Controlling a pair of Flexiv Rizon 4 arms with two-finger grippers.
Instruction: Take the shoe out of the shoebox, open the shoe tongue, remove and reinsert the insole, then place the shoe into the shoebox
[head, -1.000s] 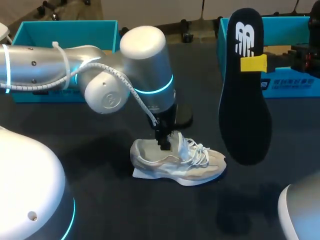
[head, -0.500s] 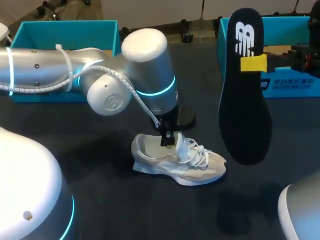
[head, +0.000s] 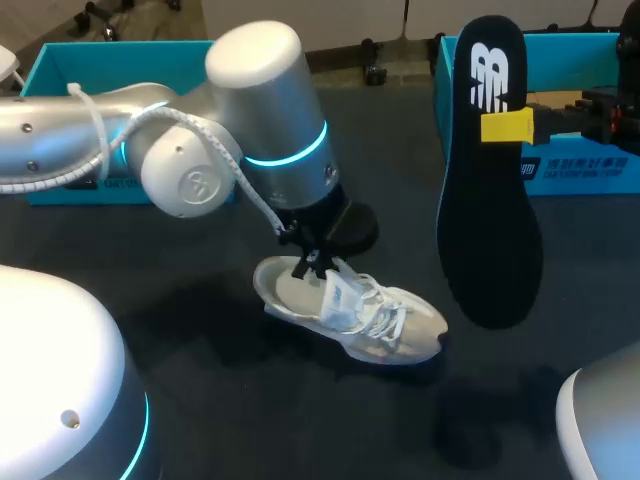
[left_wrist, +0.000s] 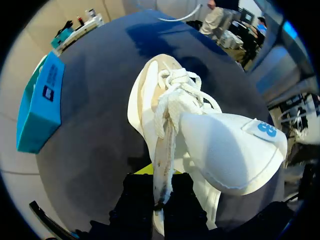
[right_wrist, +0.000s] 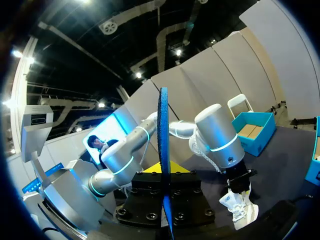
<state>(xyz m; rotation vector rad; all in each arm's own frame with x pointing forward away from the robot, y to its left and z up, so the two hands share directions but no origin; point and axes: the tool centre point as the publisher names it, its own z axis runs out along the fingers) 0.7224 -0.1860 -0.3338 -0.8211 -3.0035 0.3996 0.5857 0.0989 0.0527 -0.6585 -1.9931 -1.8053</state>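
Insole out; shoe braced for its return.
Centre-left of the frame: left fingers closed on the lace-side edge of the white-and-beige lace-up sneaker, tilted at lower centre on the dark counter, likely to hold its mouth open. Upper right: right fingers grip the black foam insole upright, clear of the sneaker, before the teal cardboard shoebox.

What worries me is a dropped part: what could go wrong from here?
The left end effector pinches only a thin edge of the shoe's opening, so the shoe could slip free. The right end effector holds the insole near one end, so it may swing or misalign at reinsertion.
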